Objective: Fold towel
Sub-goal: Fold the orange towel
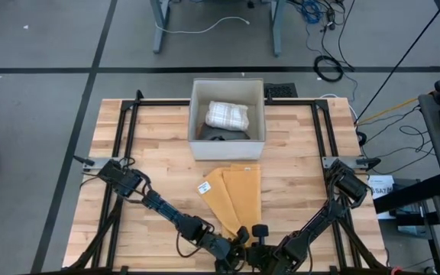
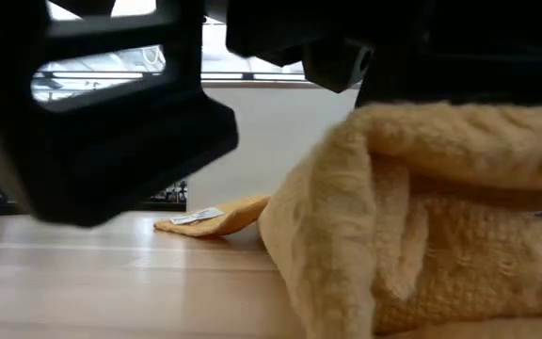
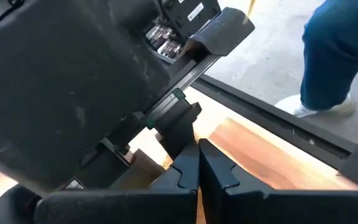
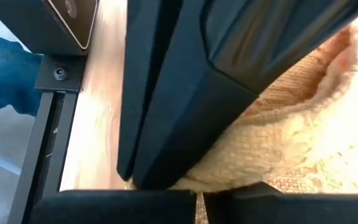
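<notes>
On the left, the left gripper [image 1: 231,256] sits low at the near edge of the wooden counter [image 1: 143,183], beside the near end of the yellow towel [image 1: 239,195]. Its own wrist view shows its two dark fingers [image 3: 185,177] pressed flat together with nothing visible between them. Whether they touch the towel cannot be told.

The towel lies in the middle of the counter as a long, narrow, folded strip, running from just in front of the white box [image 1: 228,114] toward the near edge. A small white tag [image 1: 203,187] shows at its left side. In the low view the near end of the towel [image 2: 422,217] is bunched and raised off the counter surface, with the dark gripper bodies directly above it.

To the right, the right gripper [image 1: 262,256] is close beside the left one at the same near end. Its fingers are closed, and its wrist view shows towel fabric [image 4: 278,143] bulging right against them. Inside the box rests a folded checked cloth [image 1: 228,114].
</notes>
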Tool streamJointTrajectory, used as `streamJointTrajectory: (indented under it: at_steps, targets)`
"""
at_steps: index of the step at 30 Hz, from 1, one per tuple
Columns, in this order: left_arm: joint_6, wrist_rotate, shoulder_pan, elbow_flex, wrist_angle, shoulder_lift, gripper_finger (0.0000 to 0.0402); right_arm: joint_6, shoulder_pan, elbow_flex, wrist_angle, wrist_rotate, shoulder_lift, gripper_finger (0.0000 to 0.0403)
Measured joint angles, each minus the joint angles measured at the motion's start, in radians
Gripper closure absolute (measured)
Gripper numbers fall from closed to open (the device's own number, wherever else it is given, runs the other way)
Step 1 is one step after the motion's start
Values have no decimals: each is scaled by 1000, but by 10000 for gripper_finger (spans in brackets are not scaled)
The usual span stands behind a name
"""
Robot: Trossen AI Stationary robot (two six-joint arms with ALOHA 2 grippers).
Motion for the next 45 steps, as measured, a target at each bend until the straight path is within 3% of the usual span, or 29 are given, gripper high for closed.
streamJointTrajectory:
  at_steps: [8,17,26,36,45]
  targets:
    - [11,23,10,-1,33,3,401,-35,0,1,-7,-9,-5,401]
    - [13,25,7,1,94,-1,401,-53,20,63,-133,-26,-61,401]
    - [14,21,12,1,84,2,401,60,57,114,-265,-32,-68,401]
    - [13,17,19,0,82,3,401,293,132,130,-403,-26,-71,401]
    - [-16,77,36,0,86,3,401,337,137,130,-382,-24,-18,401]
